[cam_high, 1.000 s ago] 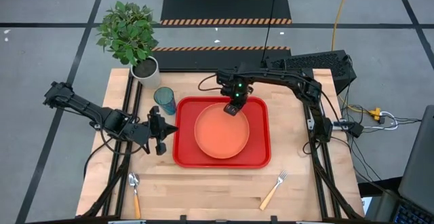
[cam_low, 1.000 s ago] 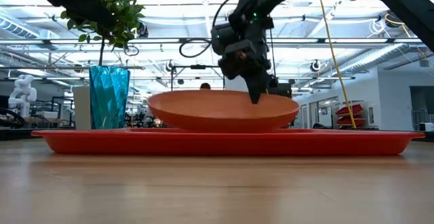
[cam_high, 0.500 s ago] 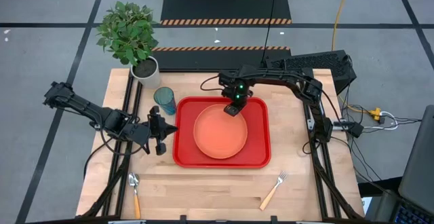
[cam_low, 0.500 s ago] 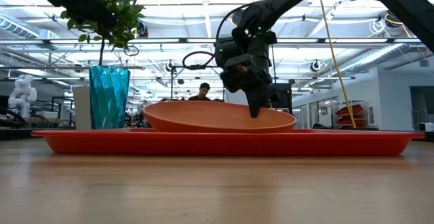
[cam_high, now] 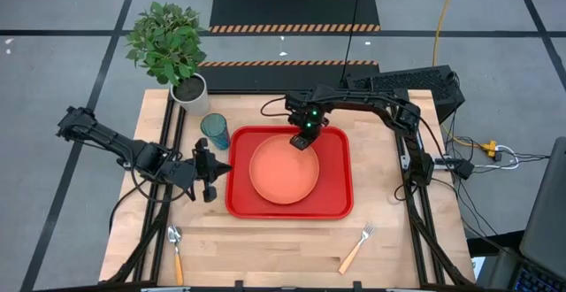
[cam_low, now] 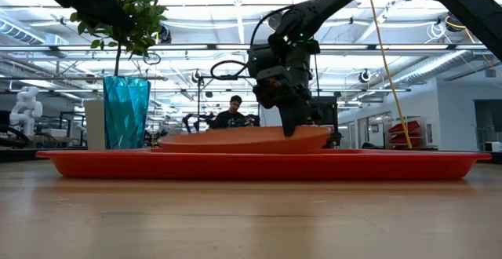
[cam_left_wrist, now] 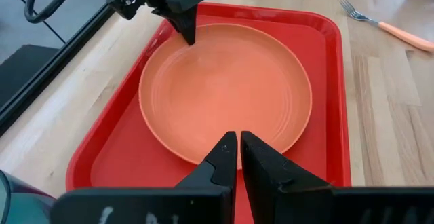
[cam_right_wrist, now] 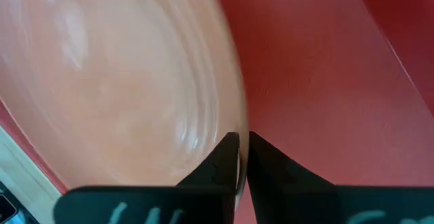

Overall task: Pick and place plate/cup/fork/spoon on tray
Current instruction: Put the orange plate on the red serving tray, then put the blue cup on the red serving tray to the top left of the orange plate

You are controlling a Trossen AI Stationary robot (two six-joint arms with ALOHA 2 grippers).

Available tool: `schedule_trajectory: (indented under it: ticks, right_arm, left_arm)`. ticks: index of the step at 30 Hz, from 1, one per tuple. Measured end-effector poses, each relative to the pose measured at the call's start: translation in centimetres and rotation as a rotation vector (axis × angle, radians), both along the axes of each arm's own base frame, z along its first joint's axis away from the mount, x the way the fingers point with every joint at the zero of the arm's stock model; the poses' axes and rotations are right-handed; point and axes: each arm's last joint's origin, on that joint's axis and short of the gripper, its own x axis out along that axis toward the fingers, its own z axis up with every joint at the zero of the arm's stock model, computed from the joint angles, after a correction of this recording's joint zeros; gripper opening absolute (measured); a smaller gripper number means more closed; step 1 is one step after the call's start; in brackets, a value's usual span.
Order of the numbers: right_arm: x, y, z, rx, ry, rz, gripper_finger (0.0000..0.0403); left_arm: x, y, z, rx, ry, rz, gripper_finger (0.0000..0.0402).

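The salmon-orange plate point(cam_high: 283, 170) lies nearly flat in the red tray point(cam_high: 336, 205) at the table's middle. My right gripper point(cam_high: 302, 141) is shut on the plate's far rim; it also shows in the low view point(cam_low: 289, 127). My left gripper point(cam_high: 210, 175) is shut and empty, just left of the tray. The teal cup point(cam_high: 214, 131) stands upright on the table off the tray's far left corner. The spoon point(cam_high: 175, 249) lies near the front left edge. The fork point(cam_high: 356, 246) lies near the front right edge. My right gripper pinches the plate's far rim point(cam_right_wrist: 229, 125) between its two fingers, one finger on the plate's inner side and one outside. The fingers point(cam_left_wrist: 187, 28) come from above, pointing down. The plate point(cam_low: 243, 139) lies low and almost level on the tray.
A white pot with a green plant point(cam_high: 187, 88) stands at the table's far left corner, behind the cup. Bare wood lies in front of the tray, between spoon and fork. A person point(cam_low: 235, 111) shows far behind the table in the low view.
My right gripper has gone down and a little toward the table's left with the plate. The plate was lifted and tilted; now it lies almost flat on the tray.
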Motion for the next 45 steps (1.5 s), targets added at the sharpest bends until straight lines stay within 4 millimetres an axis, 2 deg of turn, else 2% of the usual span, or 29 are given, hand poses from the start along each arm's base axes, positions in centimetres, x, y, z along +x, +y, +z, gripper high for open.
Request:
schedule_trajectory:
  ticks: [12, 22, 32, 35, 38, 42, 45]
  right_arm:
    - [0.0, 0.1, 0.0, 0.003, 0.012, -0.015, 0.0069]
    - [0.4, 1.6, 0.0, -0.019, 0.039, 0.032, 0.0073]
    - [-1.0, 2.2, 0.1, -0.082, 0.213, 0.092, 0.0073]
    - [-1.3, 2.2, 1.3, -0.145, 0.193, 0.094, 0.0073]
    - [-1.8, 2.2, 3.2, -0.216, 0.162, 0.079, 0.0073]
    - [-3.1, 2.7, 6.9, -0.319, 0.096, 0.025, 0.0073]
    - [-4.1, 4.2, 10.1, -0.456, 0.041, -0.025, 0.0073]
  left_arm:
    - [0.0, 0.0, 0.0, -0.003, 0.0, 0.001, 0.0026]
    - [0.0, 0.0, 0.0, -0.006, 0.0, 0.003, 0.0026]
    - [0.0, 0.0, 0.0, -0.011, 0.001, 0.006, 0.0026]
    - [0.0, 0.0, -0.1, -0.012, 0.002, 0.008, 0.0026]
    - [0.0, 0.0, -0.1, -0.014, 0.003, 0.009, 0.0026]
    - [0.0, 0.0, -0.1, -0.018, 0.005, 0.013, 0.0026]
    - [0.0, 0.0, -0.1, -0.019, 0.004, 0.013, 0.0026]
